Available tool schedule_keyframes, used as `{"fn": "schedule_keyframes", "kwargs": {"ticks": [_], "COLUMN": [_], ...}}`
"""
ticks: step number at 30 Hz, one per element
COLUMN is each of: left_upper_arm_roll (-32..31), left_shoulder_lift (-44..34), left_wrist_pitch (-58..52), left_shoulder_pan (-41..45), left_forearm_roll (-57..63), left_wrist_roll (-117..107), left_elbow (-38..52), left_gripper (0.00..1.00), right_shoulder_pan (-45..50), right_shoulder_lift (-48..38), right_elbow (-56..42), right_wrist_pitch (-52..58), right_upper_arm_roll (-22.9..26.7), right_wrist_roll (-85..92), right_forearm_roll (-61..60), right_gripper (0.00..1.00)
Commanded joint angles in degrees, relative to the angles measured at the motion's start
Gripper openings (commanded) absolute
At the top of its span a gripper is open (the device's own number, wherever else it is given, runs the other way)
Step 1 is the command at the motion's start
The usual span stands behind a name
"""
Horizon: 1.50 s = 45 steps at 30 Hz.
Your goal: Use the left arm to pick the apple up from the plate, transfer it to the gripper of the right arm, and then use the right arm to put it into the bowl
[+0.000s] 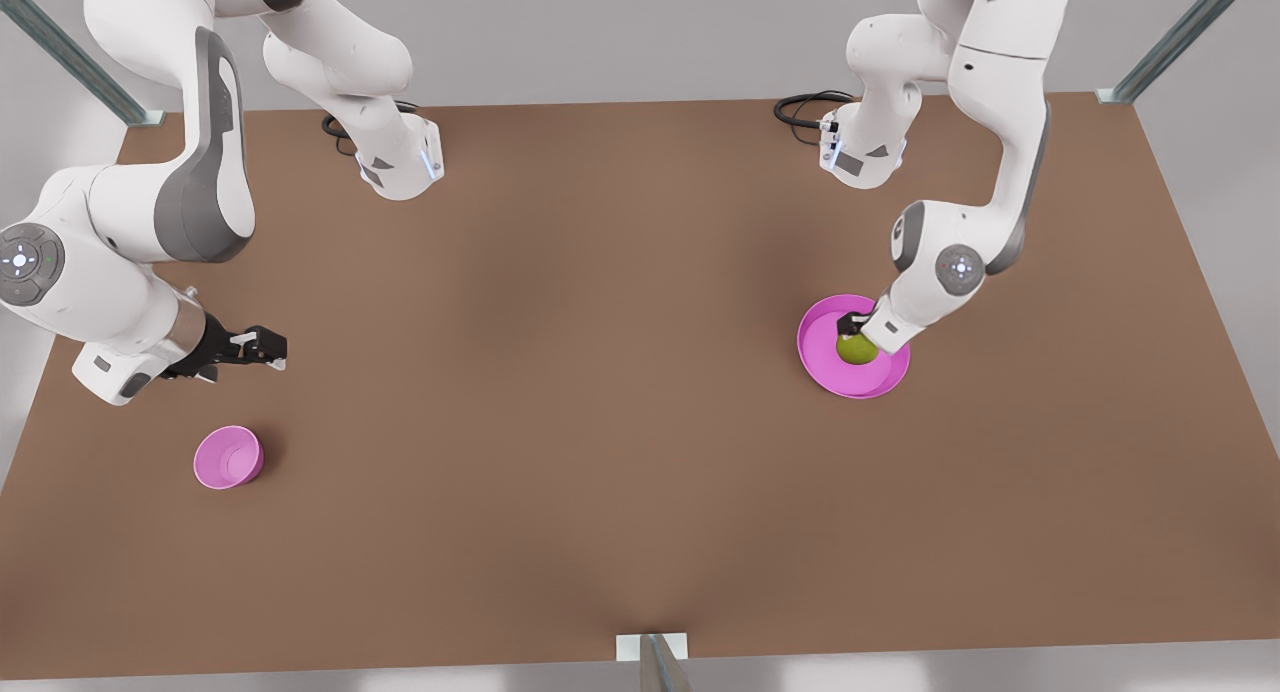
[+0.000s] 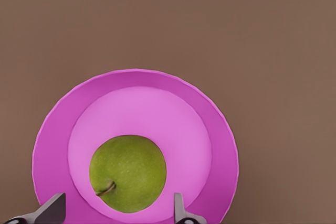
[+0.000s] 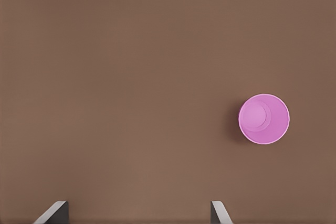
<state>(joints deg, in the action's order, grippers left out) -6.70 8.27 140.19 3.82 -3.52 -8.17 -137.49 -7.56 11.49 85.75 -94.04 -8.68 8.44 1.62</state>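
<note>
The yellowish-green apple (image 1: 857, 350) (image 2: 127, 173) lies on the magenta plate (image 1: 828, 372) (image 2: 52, 129) at the front view's right. My left gripper (image 1: 855, 332) (image 2: 116, 211) is down over the plate, open, one finger on each side of the apple with a gap to each. My right gripper (image 1: 268, 347) (image 3: 136, 211), on the arm with the silver wrist cuff, waits open and holds nothing at the front view's left, above the table. The small pink bowl (image 1: 228, 457) (image 3: 263, 119) stands on the table a little nearer the front edge than that gripper.
A brown table (image 1: 600, 372) carries both arm bases (image 1: 400, 167) (image 1: 860, 152) near its far edge. Metal frame posts stand at the far corners, and a bracket (image 1: 652, 647) sits at the middle of the front edge. Plate and bowl lie far apart.
</note>
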Motion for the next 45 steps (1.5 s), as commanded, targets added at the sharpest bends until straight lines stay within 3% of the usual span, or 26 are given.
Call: {"fn": "schedule_keyframes", "kwargs": {"ticks": [1, 20, 40, 45], "left_upper_arm_roll": [0.0, 0.0, 0.0, 0.0], "left_shoulder_lift": [0.3, 9.1, 9.1, 9.2], "left_wrist_pitch": [7.0, 10.4, 10.5, 10.8], "left_shoulder_pan": [-0.1, -0.2, -0.4, -0.5], "left_forearm_roll": [0.1, 0.5, 0.5, 0.5], "left_wrist_roll": [-2.9, -2.5, -2.5, -2.5], "left_elbow": [-0.8, -2.4, -1.3, -1.3], "left_gripper": [1.00, 1.00, 1.00, 0.96], "right_shoulder_pan": [0.0, -0.1, 0.0, 0.3], "right_shoulder_lift": [-0.1, 0.1, 0.6, 0.6], "right_elbow": [-0.1, -0.1, -0.9, -2.1], "right_wrist_pitch": [0.0, 0.0, 0.1, 0.1], "right_upper_arm_roll": [0.0, 0.0, 0.0, -0.3], "right_wrist_roll": [1.1, 1.1, 1.1, 0.6], "right_forearm_roll": [0.0, -0.1, 0.0, 0.0], "right_gripper": [1.00, 1.00, 1.00, 1.00]}}
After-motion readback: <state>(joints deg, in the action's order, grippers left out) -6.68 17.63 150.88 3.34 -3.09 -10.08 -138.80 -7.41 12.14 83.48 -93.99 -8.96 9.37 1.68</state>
